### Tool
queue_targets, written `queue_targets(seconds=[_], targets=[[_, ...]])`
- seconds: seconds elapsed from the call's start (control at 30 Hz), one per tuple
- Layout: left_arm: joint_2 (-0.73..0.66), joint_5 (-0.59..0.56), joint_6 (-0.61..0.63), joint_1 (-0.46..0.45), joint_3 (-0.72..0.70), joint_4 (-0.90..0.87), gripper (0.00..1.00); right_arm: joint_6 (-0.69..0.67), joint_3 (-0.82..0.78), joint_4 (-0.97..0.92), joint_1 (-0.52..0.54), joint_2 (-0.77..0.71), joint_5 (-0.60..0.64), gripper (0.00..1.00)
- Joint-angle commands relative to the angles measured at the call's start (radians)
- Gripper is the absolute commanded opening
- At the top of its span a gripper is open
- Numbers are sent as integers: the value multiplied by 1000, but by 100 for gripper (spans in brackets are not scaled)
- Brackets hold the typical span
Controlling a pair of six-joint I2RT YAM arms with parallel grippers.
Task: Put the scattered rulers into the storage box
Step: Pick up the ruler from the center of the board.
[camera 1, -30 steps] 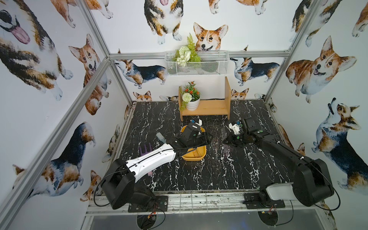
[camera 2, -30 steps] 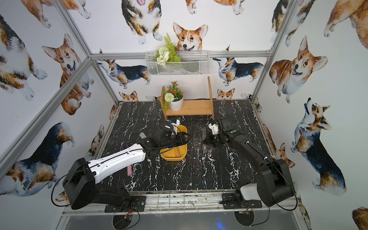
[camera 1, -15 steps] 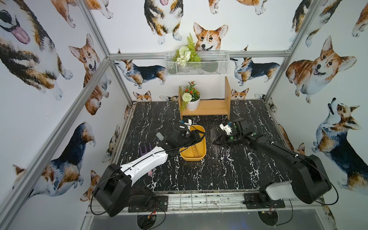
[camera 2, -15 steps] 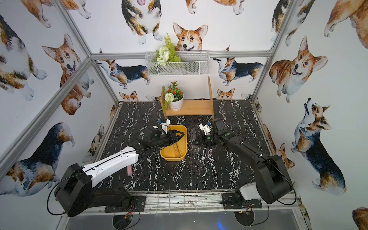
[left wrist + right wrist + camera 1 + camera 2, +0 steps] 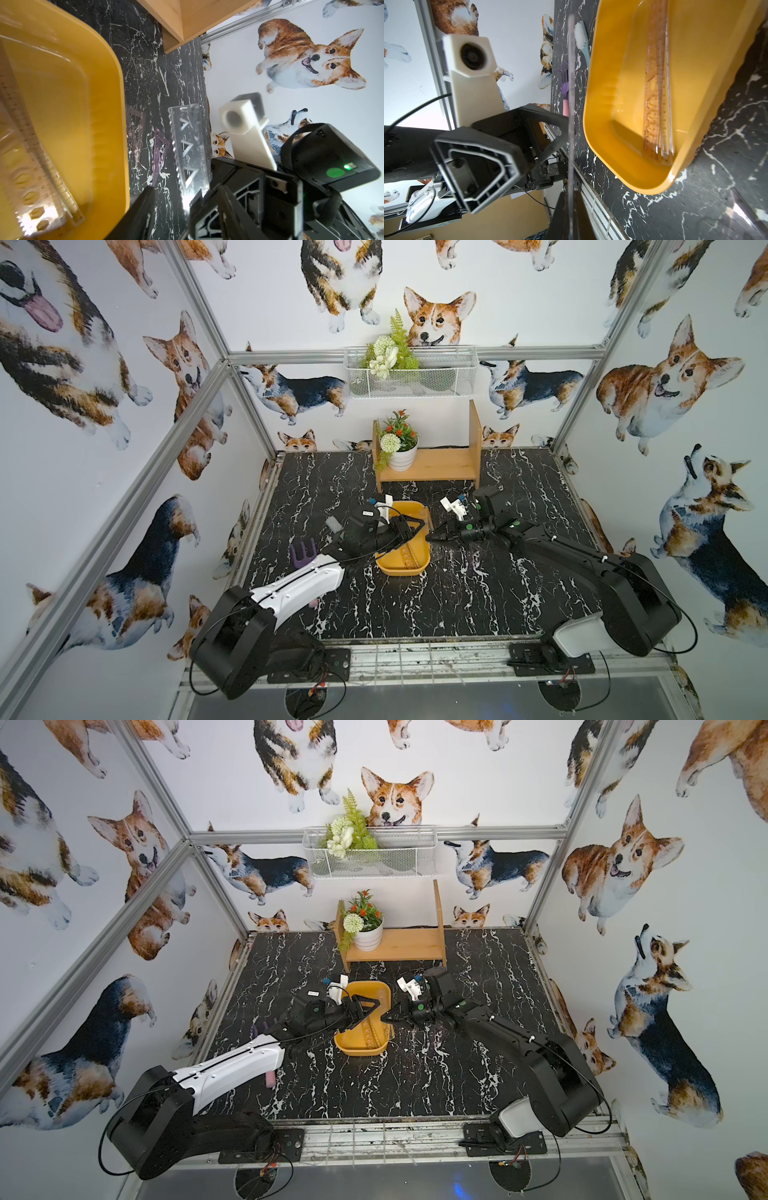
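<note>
Black marble counter [image 5: 457, 593], corgi wallpaper [image 5: 673, 377] all round. Far left there's a purple rake [image 5: 303, 554], not ours, so skip it.

Left claw [image 5: 412, 530] hangs over the storage box [image 5: 401, 570], jaws apart, nothing in them that I can see.

The box sits mid-counter and already holds at least two rulers [image 5: 656, 83] lying overlapped on its floor, a straight scale and a hex-stencil strip.

Right claw [image 5: 434, 536] is just beside the box's right rim, clenched on a clear wavy-edged ruler [image 5: 190, 149]. It's held on edge in the air, not in the box yet.

Two triangular set squares [image 5: 136, 133] lie flat on the counter right of the box.

My read: two in, one in transit, two left. Clear plastic on marble is hard to spot, so there may be more.
</note>
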Motion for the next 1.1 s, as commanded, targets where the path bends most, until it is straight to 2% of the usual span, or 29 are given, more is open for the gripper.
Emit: queue_targets(seconds=[0.0,0.3,0.6,0.93,1.07], targets=[[-8,31,-29,11,-14,88,54,68,-2,118,12,4,-38,0],[-18,78,-109,42,-64,223,54,130,-10,207,49,22,-69,0],[-16,114,-191,62,-103,353,46,260,-50,411,72,43,-128,0],[-10,125,-221,73,-117,392,24,276,-74,455,72,35,-137,0],[-10,124,-224,73,-118,390,12,251,-76,433,71,27,-135,14]])
